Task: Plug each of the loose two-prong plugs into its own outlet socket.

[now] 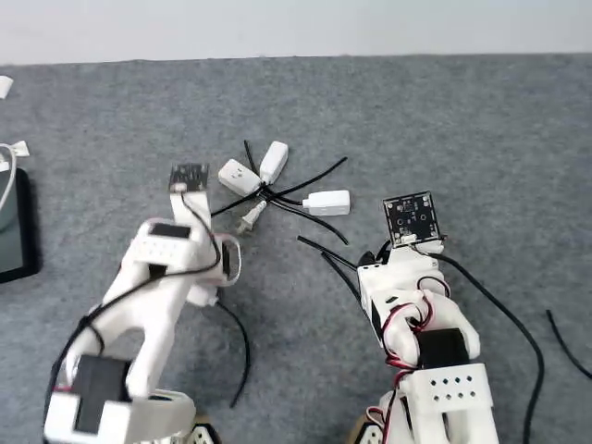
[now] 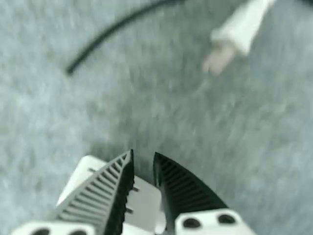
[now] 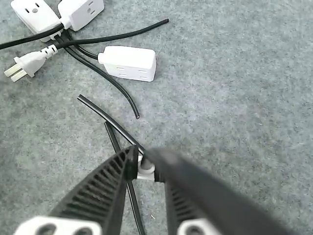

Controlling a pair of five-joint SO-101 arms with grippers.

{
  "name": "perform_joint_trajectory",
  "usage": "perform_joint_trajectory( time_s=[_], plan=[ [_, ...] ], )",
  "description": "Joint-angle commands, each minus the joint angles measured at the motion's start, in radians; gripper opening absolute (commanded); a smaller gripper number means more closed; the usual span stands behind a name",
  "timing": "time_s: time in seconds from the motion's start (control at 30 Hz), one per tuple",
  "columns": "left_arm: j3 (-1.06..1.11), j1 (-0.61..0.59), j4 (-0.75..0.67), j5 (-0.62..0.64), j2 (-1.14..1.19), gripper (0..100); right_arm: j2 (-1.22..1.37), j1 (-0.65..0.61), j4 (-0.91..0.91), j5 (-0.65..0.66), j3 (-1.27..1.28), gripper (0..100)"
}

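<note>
On the grey tabletop, my left end effector sits narrow around a white block, and my right end effector pinches a small white plug on its black cord. The nearest outlet socket lies ahead; I'd square the prongs to its slots, then push straight.

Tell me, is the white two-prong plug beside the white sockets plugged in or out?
Out: the white two-prong plug lies on the grey carpet with both metal prongs bare.
</note>
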Motion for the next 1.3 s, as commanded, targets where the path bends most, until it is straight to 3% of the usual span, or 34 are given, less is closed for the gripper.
perform_joint_trajectory(
  time_s=[0.0,0.17,0.33,0.5,0.63,0.97,1.27],
  plan=[
    [0.136,-0.008,-0.029,-0.028,-0.184,2,0.002,-0.008,-0.022,0.015,-0.035,0.8],
    [0.176,-0.008,-0.008,-0.046,-0.381,2,0.002,-0.033,-0.021,0.017,-0.034,0.8],
    [0.199,-0.006,0.127,-0.072,-0.608,2,0.002,-0.033,-0.018,0.017,-0.034,0.8],
    [0.288,-0.008,0.229,-0.075,-0.706,17,0.002,-0.033,-0.019,0.025,-0.034,0.8],
    [0.375,-0.009,0.227,-0.077,-0.694,30,0.002,-0.036,-0.021,0.037,-0.034,0.8],
    [0.325,-0.218,0.140,-0.075,-0.489,30,0.002,-0.038,-0.018,0.041,-0.034,0.8],
    [0.117,-0.222,0.052,-0.069,-0.176,30,0.002,-0.039,-0.016,0.043,-0.034,0.8]
  ],
)
